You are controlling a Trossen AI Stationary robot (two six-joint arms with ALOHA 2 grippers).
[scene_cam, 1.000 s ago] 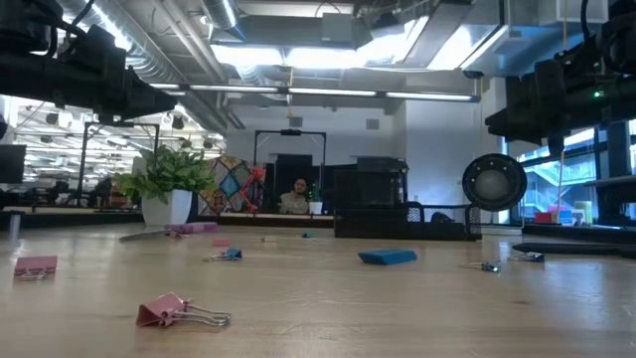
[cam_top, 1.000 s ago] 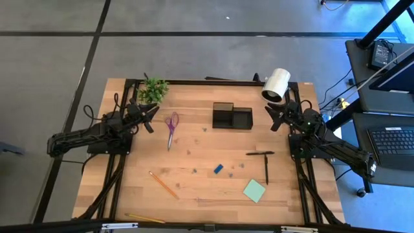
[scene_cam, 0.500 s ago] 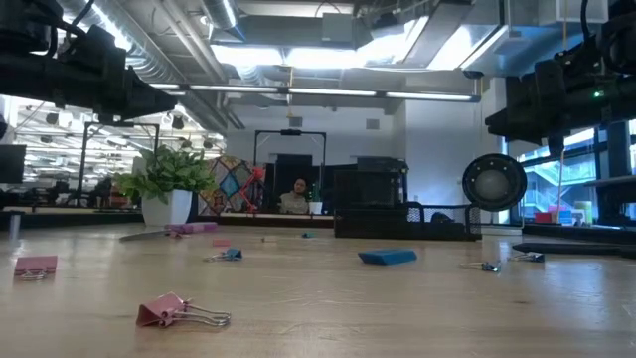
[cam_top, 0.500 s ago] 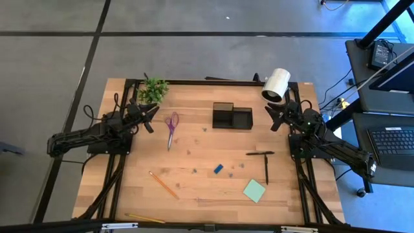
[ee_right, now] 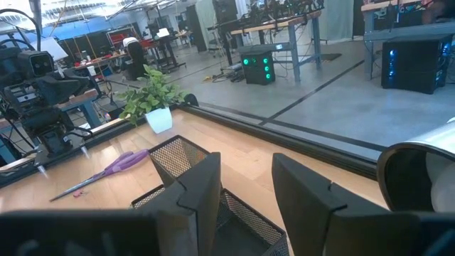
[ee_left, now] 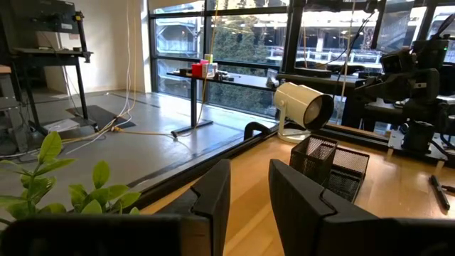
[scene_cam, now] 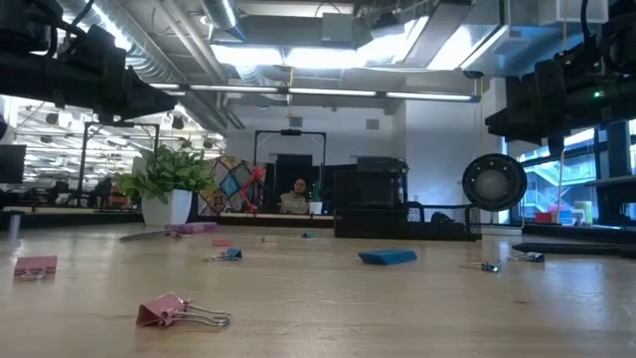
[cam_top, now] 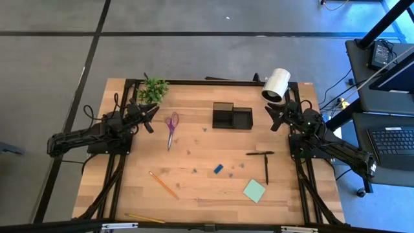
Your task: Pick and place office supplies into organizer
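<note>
Seen from above, nothing is being held. The left gripper (cam_top: 150, 117) is being kept at the bench's (cam_top: 194, 194) far-left part, and the right gripper (cam_top: 273, 118) at its far-right part, beside the organizer (cam_top: 231, 117). The scissors (cam_top: 171, 128) are lying just beside the left gripper, toward the bench middle, their long axis running from far edge to near edge; the left arm is judged the nearer one. The pens (cam_top: 264, 163), the blue block (cam_top: 218, 169) and the sticky-note pad (cam_top: 254, 190) are lying nearer the right arm, the pencils (cam_top: 163, 185) nearer the left.

In the low view, the blue block (scene_cam: 388, 257) is resting flat, with binder clips (scene_cam: 183, 312) scattered.

In the left wrist view, the jaws are being held narrowly apart, empty, facing the organizer (ee_left: 330, 166).

In the right wrist view, the jaws are likewise slightly parted, with the scissors (ee_right: 106, 171) beyond the organizer (ee_right: 192, 178).
</note>
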